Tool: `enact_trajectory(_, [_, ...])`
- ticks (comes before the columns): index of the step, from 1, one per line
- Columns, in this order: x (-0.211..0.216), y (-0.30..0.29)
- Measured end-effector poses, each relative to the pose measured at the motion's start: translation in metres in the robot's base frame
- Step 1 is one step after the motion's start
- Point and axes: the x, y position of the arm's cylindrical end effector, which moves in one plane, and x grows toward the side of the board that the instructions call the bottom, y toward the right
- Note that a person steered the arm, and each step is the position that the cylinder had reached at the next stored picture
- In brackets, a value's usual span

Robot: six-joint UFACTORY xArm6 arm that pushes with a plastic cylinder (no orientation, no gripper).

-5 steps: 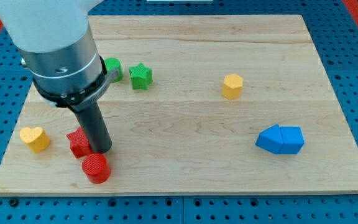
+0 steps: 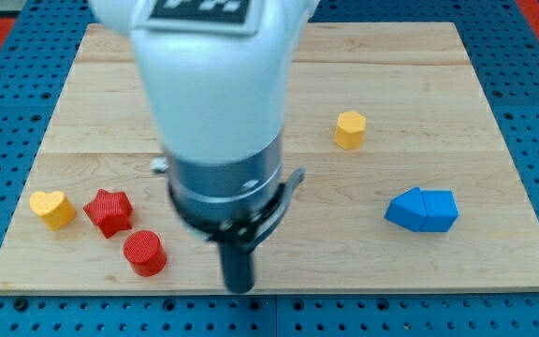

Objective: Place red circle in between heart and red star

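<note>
The red circle (image 2: 144,253) lies near the board's bottom edge at the view's left. The red star (image 2: 109,211) sits just up and left of it, almost touching. The yellow heart (image 2: 52,208) lies further left, with a small gap between it and the star. My tip (image 2: 240,285) is at the board's bottom edge, to the right of the red circle and apart from it. The arm's body hides the upper middle of the board.
A yellow hexagon block (image 2: 350,129) sits at the upper right. Two blue blocks (image 2: 422,210) lie joined together at the right. The wooden board (image 2: 494,140) rests on a blue pegboard surface.
My tip has moved right and down, from beside the red star to the bottom edge right of the red circle. The arm now hides the two green blocks. The red star shifted slightly left.
</note>
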Motion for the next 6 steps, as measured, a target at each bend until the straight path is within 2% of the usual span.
enact_trajectory(3, [-0.053, -0.164])
enact_trajectory(4, [-0.042, -0.100])
enact_trajectory(5, [-0.074, -0.056])
enact_trajectory(6, [-0.101, 0.023])
